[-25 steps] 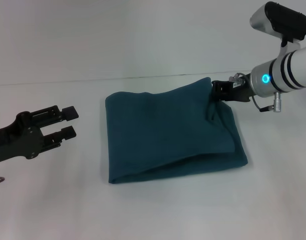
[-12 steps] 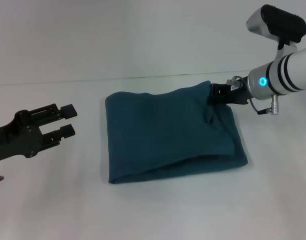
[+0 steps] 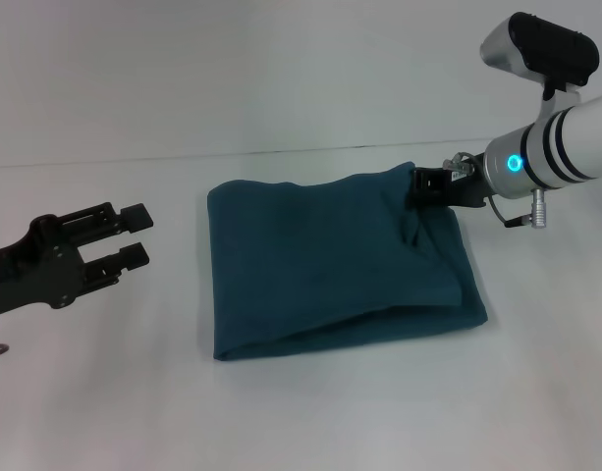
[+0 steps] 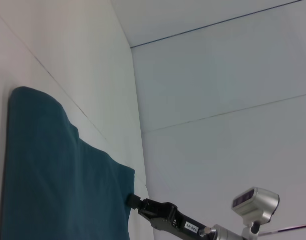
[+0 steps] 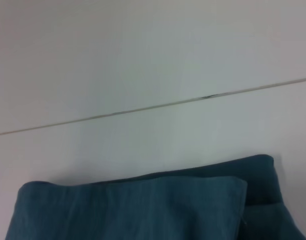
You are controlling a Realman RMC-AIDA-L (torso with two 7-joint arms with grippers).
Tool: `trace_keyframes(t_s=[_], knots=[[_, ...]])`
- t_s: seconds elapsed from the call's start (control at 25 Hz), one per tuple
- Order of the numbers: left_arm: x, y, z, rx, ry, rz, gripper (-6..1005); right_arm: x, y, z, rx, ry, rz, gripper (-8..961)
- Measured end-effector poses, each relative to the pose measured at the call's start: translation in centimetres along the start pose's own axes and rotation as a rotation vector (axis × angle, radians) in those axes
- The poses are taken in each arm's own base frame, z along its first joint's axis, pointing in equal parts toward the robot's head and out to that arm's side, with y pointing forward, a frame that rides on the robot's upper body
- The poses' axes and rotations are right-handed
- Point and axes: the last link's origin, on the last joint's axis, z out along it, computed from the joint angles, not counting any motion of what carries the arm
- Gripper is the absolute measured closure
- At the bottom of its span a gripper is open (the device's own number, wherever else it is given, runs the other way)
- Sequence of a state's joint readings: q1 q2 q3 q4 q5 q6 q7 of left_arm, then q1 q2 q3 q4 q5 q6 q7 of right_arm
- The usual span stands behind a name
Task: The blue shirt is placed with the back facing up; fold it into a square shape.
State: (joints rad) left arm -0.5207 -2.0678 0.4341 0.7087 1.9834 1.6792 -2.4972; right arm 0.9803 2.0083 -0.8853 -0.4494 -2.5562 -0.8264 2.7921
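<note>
White bench [image 3: 310, 412] | blue shirt [image 3: 330, 260] already folded near-square, one far corner rumpled | right gripper [image 3: 421, 185] at that corner, jaws' state unclear | left gripper [image 3: 136, 235] jaws open, well apart from the shirt

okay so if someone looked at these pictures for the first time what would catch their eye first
The blue shirt, folded into a rough square, lies mid-table on the white table. The right tool meets the shirt's far right corner, its arm marked by a glowing blue ring. The left tool hovers open off the shirt's left side, touching nothing.
</note>
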Motion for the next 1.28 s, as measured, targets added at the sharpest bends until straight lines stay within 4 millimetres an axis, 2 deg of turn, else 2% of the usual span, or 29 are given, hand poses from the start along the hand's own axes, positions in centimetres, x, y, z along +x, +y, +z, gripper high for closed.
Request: trace_keyframes(t_s=[0.6,0.72,0.92,1.28], knots=[[0.02,-0.01,0.06,0.000,0.000,-0.001,356,0.26,-0.25,0.10,0.001,0.003,0.013,929],[0.03,0.00,0.09,0.000,0.000,-0.001,356,0.26,-0.21,0.11,0.001,0.003,0.010,719],[-0.01,-0.05,0.13,-0.001,0.000,-0.004,356,0.39,-0.29,0.26,0.008,0.004,0.008,678],[-0.04,-0.07,0.16,-0.004,0.001,-0.008,356,0.59,-0.53,0.50,0.021,-0.001,0.009,734]])
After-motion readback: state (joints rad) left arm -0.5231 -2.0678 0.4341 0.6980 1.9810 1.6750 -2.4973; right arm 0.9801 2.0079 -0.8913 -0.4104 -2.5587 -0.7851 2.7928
